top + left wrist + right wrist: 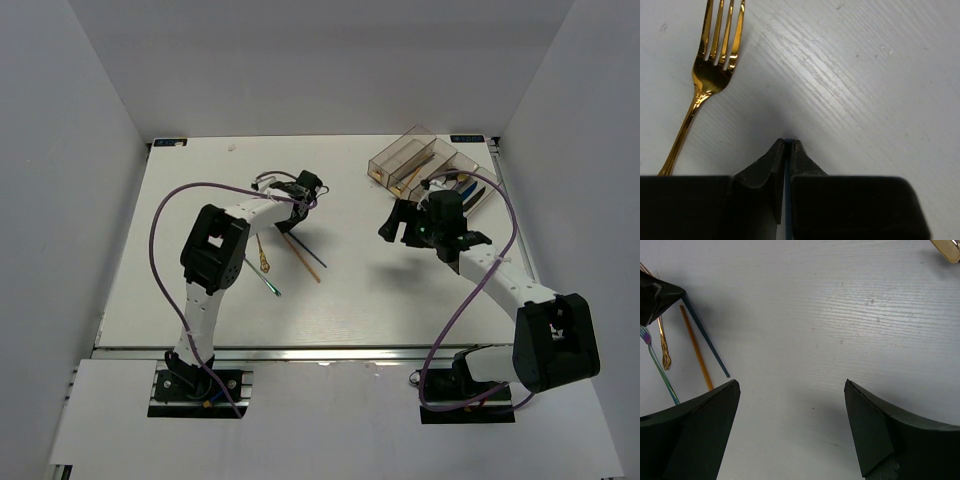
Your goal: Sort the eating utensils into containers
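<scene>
Chopstick (pixel 706 336), dark blue, slants down to the bench (pixel 380 290), its top end pinched in the left jaws, likely for carrying to the bins (pixel 400 155). Right jaws hang spread and empty near the bins.

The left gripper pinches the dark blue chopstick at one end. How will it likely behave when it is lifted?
The dark blue chopstick looks straight and thin, so it is probably stiff and light. The left gripper pinches it near one end, so the free end may sag or swing. Its smooth, narrow shaft could twist in that grip.
</scene>
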Controlling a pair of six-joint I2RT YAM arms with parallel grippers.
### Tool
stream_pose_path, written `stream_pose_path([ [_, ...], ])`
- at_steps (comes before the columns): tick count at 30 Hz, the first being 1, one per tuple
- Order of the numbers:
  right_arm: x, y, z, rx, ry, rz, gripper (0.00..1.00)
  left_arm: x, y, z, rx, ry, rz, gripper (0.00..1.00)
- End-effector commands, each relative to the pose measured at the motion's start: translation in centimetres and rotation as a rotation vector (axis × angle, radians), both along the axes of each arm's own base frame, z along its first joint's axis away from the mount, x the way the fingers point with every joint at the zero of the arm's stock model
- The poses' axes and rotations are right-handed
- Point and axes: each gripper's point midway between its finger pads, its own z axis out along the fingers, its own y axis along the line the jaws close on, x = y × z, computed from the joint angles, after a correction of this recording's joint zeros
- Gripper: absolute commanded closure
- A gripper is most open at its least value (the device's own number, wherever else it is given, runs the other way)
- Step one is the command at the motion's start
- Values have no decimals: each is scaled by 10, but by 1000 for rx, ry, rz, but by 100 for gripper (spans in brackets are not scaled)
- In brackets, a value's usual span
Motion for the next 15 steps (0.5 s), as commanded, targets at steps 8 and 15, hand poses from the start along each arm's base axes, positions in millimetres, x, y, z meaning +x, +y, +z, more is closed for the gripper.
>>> stream_pose_path([
  [8,3,0,8,-8,-57,17,11,25,-32,-11,-103,-32,-55,100],
  [15,-2,24,20,78,-108,164,11,57,-86,20,-306,-192,-246,100],
])
